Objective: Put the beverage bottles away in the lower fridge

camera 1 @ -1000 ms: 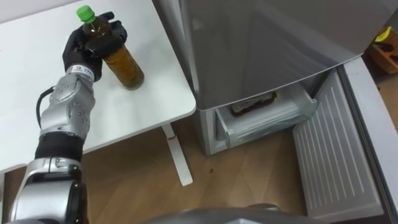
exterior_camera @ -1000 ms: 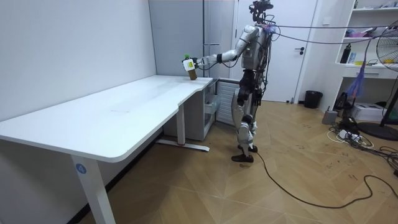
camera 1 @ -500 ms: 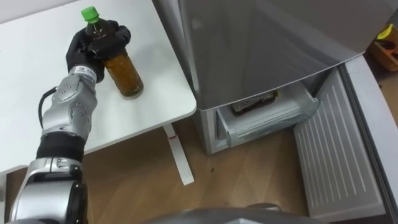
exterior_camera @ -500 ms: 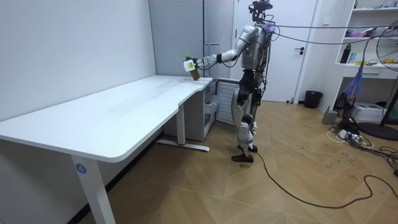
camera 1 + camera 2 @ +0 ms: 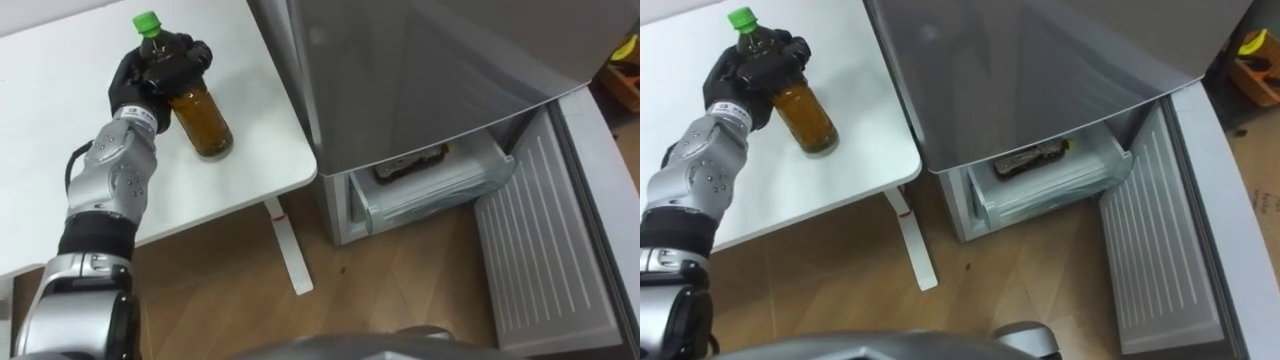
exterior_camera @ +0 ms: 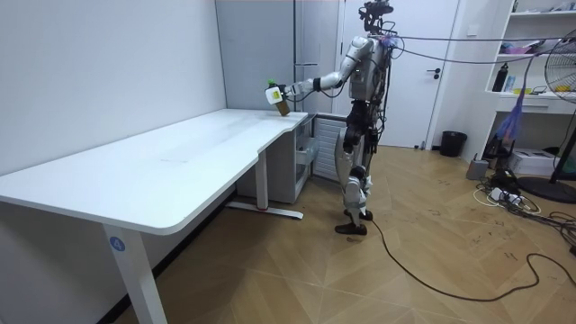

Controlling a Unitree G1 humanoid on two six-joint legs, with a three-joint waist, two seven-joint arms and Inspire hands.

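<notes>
- White counter (image 5: 60, 120) sits just left of the fridge (image 5: 420, 70); the fridge's lower door (image 5: 545, 250) is swung open.
- Left robot hand (image 5: 150, 75) is clenched round the neck and shoulder of the tea bottle (image 5: 200, 115). The bottle is tilted, left of the fridge, its base still on the counter.
- Risk: the grip is high, so the heavy body may swing or slip in transit. It could clip the fridge corner or the drawer (image 5: 430, 190) front.
- Count: one bottle in hand, one dark package (image 5: 408, 165) lying in the fridge drawer, one counter, one fridge.
</notes>
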